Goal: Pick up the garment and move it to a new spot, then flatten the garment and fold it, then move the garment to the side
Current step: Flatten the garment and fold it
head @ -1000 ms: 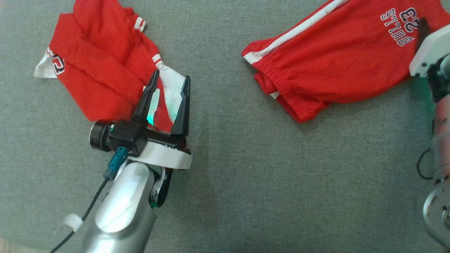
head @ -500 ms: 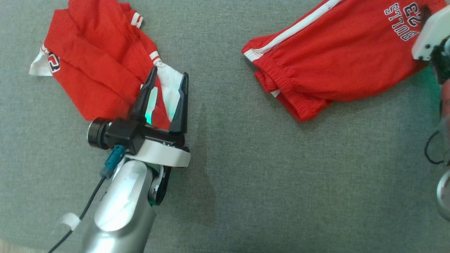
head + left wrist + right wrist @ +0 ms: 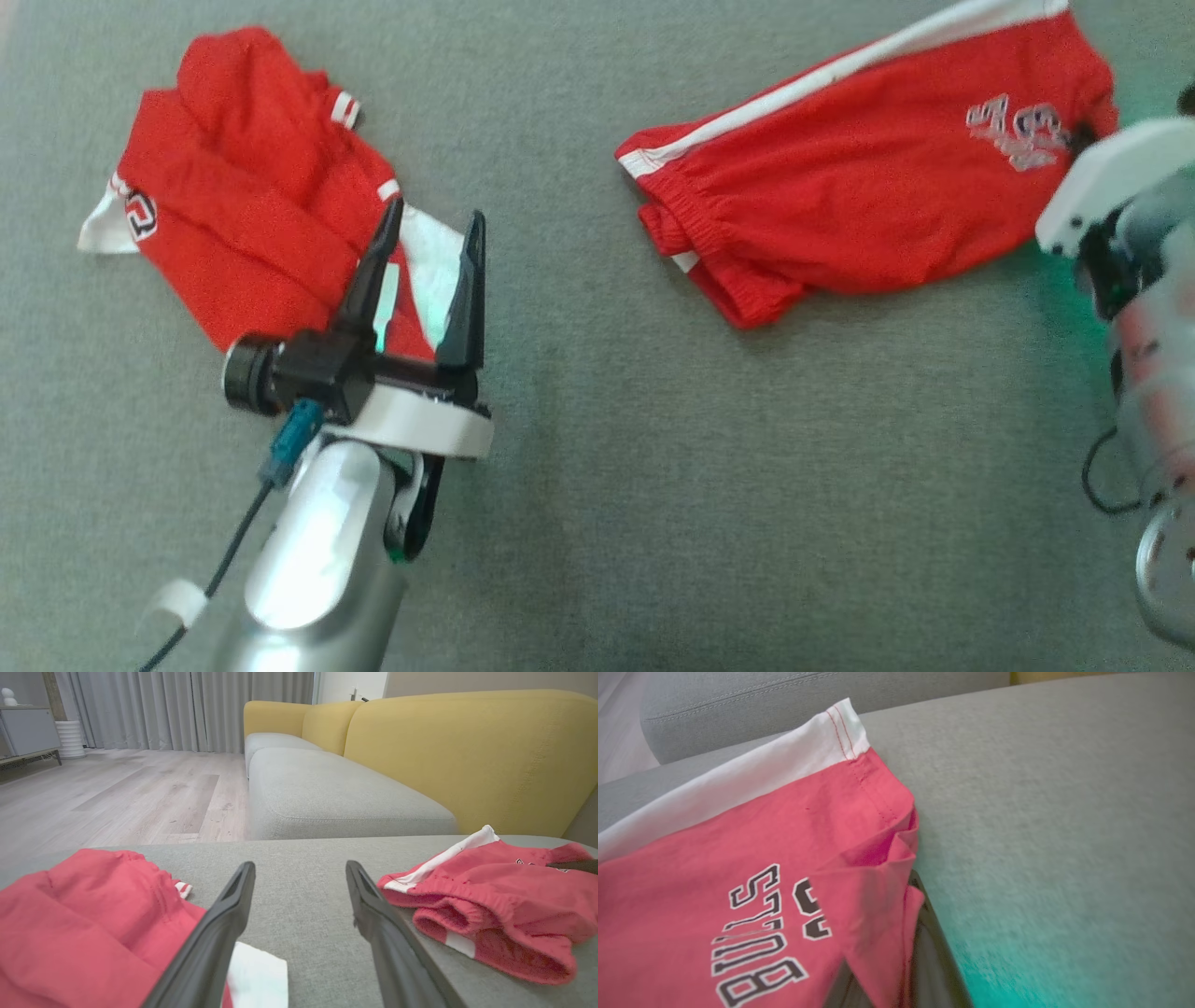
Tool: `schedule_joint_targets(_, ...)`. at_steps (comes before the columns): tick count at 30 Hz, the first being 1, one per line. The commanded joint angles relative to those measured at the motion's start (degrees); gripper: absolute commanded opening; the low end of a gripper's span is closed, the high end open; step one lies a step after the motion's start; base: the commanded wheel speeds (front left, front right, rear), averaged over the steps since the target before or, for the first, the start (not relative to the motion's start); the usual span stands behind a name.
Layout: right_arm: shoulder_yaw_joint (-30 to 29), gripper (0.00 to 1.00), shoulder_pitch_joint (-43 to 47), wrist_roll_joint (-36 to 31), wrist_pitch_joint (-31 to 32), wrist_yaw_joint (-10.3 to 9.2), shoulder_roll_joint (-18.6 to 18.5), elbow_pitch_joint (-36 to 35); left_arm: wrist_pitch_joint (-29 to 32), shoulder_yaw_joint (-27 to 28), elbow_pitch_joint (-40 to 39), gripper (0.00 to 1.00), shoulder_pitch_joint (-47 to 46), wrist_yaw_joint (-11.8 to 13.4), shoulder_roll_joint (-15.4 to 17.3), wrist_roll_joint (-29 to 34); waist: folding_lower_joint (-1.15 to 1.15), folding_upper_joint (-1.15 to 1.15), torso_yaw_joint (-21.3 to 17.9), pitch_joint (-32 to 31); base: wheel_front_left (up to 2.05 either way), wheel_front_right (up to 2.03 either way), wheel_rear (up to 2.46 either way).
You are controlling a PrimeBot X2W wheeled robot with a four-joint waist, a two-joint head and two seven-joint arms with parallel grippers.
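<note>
The garment, red shorts (image 3: 840, 205) with a white side stripe and a printed logo, lies on the grey cushion at the right. My right gripper (image 3: 1083, 142) is shut on the hem corner beside the print. In the right wrist view a pinched red fold of the shorts (image 3: 738, 858) sits between the dark fingers (image 3: 936, 956). My left gripper (image 3: 434, 210) is open at the left, with its fingertips over the white corner of a second, crumpled red garment (image 3: 233, 233). Nothing is held between them (image 3: 300, 865). The shorts (image 3: 490, 896) lie to the right of those fingers.
Everything rests on a grey sofa cushion (image 3: 653, 485). A yellow backrest (image 3: 467, 756) rises behind it. Another grey seat (image 3: 327, 798) and wooden floor (image 3: 117, 798) lie beyond the cushion's edge.
My right gripper has gone from open to shut on the shorts' hem corner, bunching the fabric by the print. The head view has shifted. The left gripper stays open over the other garment.
</note>
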Motion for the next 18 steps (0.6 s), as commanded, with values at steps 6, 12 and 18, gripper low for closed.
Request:
schedule_joint_targets(6, 0.2, 0.0, 4.8, 5.3, -4.6, -0.11, -1.3, 0.0, -0.5, 3.0, -1.2, 1.0, 3.0, -0.1, 0.5, 0.9, 0.0, 0.0, -3.3, -4.5, 0.0, 0.0, 0.0)
schedule_joint_targets(12, 0.5, 0.0, 9.3, 9.0, -7.5, -0.11, -3.6, -0.1, -0.5, 3.5, -1.1, 1.0, 4.4, -0.2, 0.4, 1.1, 0.0, 0.0, -4.4, -6.3, 0.0, 0.0, 0.0)
schedule_joint_targets(18, 0.8, 0.0, 12.8, 12.3, -8.5, -0.11, -4.7, -1.0, -0.5, 4.0, -1.3, 1.0, 5.6, -0.4, 0.2, 1.1, 0.0, 0.0, -4.8, -7.2, 0.0, 0.0, 0.0)
